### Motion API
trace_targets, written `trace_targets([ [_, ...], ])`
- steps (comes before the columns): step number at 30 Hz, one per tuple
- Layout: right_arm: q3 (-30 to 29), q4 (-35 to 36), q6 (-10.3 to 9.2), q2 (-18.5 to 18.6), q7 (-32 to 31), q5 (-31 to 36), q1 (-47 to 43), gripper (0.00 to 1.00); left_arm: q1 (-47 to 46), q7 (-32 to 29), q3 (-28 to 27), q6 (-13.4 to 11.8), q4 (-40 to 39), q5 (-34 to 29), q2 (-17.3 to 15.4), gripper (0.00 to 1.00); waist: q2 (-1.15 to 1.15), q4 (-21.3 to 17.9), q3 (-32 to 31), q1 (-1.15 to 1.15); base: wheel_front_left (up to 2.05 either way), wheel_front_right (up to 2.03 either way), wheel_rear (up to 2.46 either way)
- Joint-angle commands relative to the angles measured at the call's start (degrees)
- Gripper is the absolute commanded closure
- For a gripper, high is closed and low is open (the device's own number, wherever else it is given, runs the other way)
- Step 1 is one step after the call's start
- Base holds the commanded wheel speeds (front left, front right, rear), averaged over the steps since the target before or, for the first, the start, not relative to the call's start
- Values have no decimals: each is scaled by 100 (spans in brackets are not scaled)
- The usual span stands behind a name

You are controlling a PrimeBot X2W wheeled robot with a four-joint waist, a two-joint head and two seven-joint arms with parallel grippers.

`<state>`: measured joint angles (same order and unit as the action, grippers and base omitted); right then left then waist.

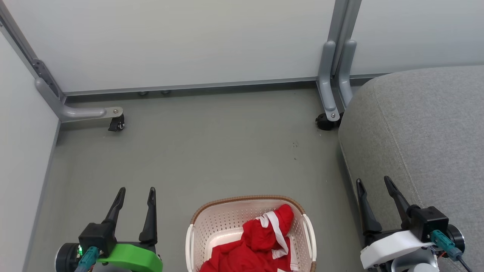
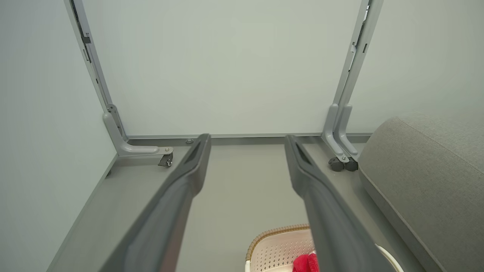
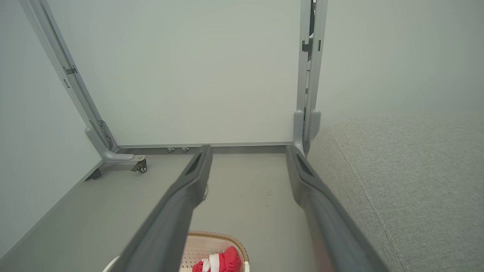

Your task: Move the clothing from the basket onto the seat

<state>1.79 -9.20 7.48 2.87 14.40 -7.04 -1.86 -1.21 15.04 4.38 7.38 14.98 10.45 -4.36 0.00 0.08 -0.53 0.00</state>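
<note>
Clothing [image 1: 261, 241] in basket [image 1: 211, 223] looks soft, light; pinch the top bunch; left pincer [image 1: 135, 198], right pincer [image 1: 374, 187] both wide, empty

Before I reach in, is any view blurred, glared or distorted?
Head view: sharp, evenly lit, no glare; clothing in basket cropped by the bottom edge. Left wrist view: left gripper blurred up close, frame posts splayed. Right wrist view: right gripper blurred likewise, seat soft toward its far end.
</note>
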Motion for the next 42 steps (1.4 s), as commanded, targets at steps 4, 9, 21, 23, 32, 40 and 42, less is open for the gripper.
trace_targets([
  [4,0,15,1,6,4,-42,-45,0,39,21,-32,21,34,-6,25,0,0,0,3,0,0,0,0],
  [9,1,78,1,6,-36,-19,17,0,-68,20,39,21,79,-65,49,0,0,-24,67,0,0,0,0],
  [21,-41,524,1,6,-44,-70,508,0,-1119,13,1264,20,942,8,84,0,0,-216,1116,0,0,0,0],
  [23,-41,599,1,6,-31,-97,629,0,-1356,13,1587,20,1228,58,88,0,0,-260,1374,0,0,0,0],
  [32,40,873,1,5,43,-178,1289,0,-2489,13,3054,20,2632,153,100,0,0,-573,2615,0,0,0,0],
  [40,118,1006,1,4,78,-324,1703,0,-3257,-5,4303,20,3747,338,108,0,0,-916,3515,0,0,0,0],
  [42,139,1082,1,3,82,-398,1805,0,-3423,-19,4520,20,3975,427,112,0,0,-1009,3724,0,0,0,0],
])
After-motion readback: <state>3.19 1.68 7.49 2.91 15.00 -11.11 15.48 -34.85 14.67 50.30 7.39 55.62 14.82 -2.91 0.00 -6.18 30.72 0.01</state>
